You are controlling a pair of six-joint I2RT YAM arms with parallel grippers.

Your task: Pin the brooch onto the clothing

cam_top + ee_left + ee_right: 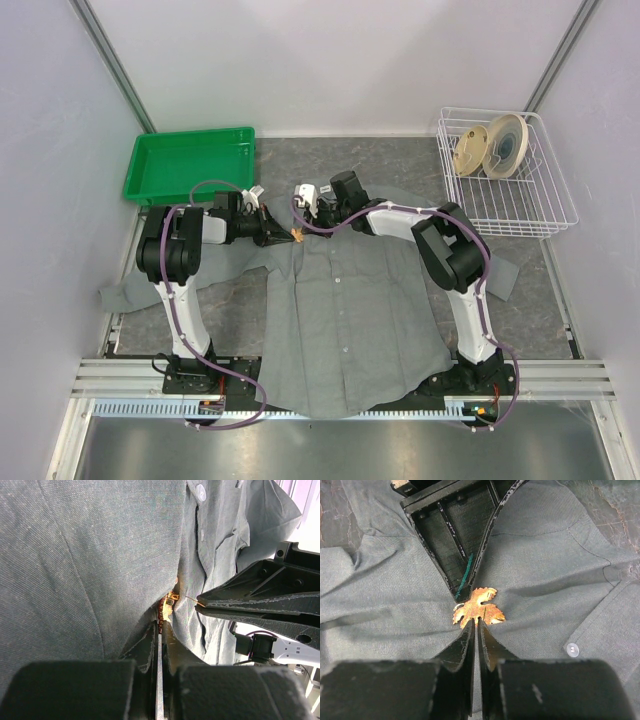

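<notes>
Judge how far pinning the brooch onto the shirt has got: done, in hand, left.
Done: the brooch lies against the shirt, near its collar. In hand: the left gripper pinches its edge and the right gripper holds a thin pin, jaws closed. Left: whether the pin has pierced the shirt is hidden, so fastening and letting go look still to come.

1. The brooch point(478, 609) is orange-gold, with a fine mesh grain.
2. The clothing point(555, 560) is plain grey weave; its buttons point(573, 650) are white.
3. My left gripper point(161, 626) and right gripper point(476, 624) are black, scuffed pale along the edges.
4. The tray point(185, 170) at the table's far left corner is bright green; the basket point(520, 215) at its far right corner is white wire.
5. The table point(400, 160) is mottled dark grey.
</notes>
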